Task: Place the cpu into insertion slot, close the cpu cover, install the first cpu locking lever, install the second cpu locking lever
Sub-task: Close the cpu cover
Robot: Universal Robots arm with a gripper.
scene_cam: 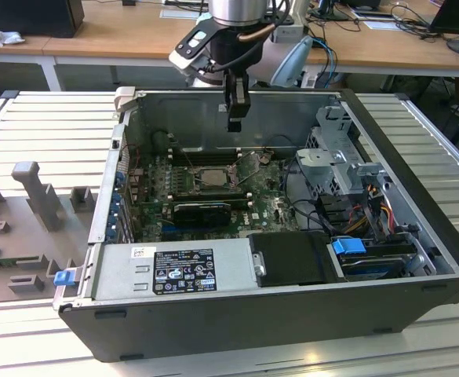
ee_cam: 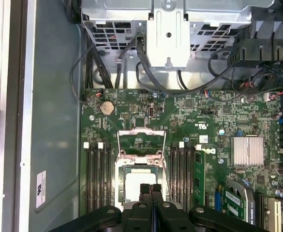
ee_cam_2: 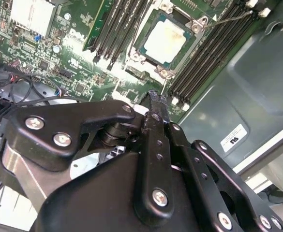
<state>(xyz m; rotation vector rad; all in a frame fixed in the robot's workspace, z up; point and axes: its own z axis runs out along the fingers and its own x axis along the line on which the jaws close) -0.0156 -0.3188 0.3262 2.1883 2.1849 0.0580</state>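
1. Hovering above the motherboard (ee_cam: 204,111) inside the open case (scene_cam: 417,196): gripper (scene_cam: 234,124), fingers pressed together, holding nothing.
2. cpu (ee_cam: 139,186) sits in the insertion slot (ee_cam: 121,188), mid-board between the memory slots (ee_cam: 95,179).
3. cpu cover (ee_cam: 141,155) is flipped open, just beside the slot, toward the board's drive-cage edge.

- Pale ribbed metal table (scene_cam: 49,129) underneath — slats running crosswise.
- Behind, wooden desks (scene_cam: 127,41) on white legs, strewn with cables (scene_cam: 370,17).
- Dark box (scene_cam: 33,16) on the desk at the exterior view's left.
- Grey moulded fixture (scene_cam: 25,220) lying on the table, same side.
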